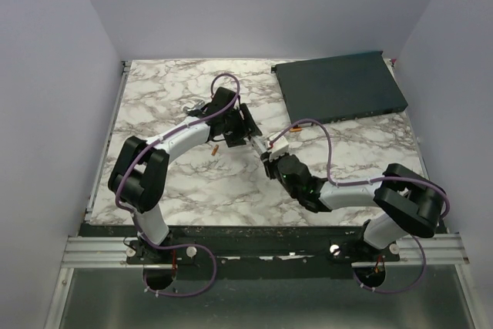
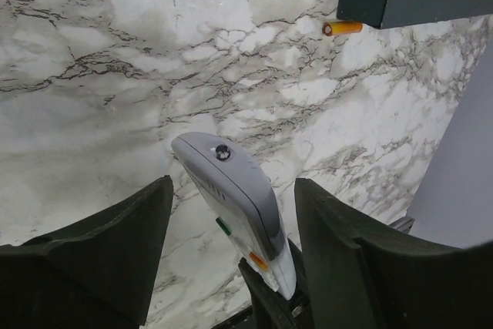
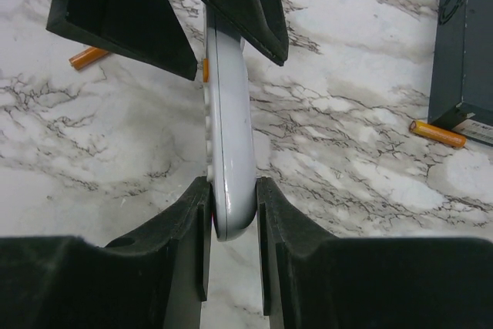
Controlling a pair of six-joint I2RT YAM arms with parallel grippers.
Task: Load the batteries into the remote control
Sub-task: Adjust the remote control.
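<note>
The remote control (image 3: pixel 229 136) is a slim white handset held on edge above the marble, with my right gripper (image 3: pixel 231 190) shut on its near end. My left gripper (image 1: pixel 250 135) is open and straddles the remote's far end (image 2: pixel 245 194), a gap showing on each side. Its dark fingers (image 3: pixel 127 25) hang over the remote in the right wrist view. One orange battery (image 3: pixel 87 57) lies on the table left of the remote. Another battery (image 3: pixel 437 133) lies to the right, beside the dark box. Two batteries show in the top view.
A large dark flat box (image 1: pixel 339 86) sits at the back right of the marble table (image 1: pixel 185 182), its corner close to one battery (image 2: pixel 342 28). Pale walls enclose the left, back and right sides.
</note>
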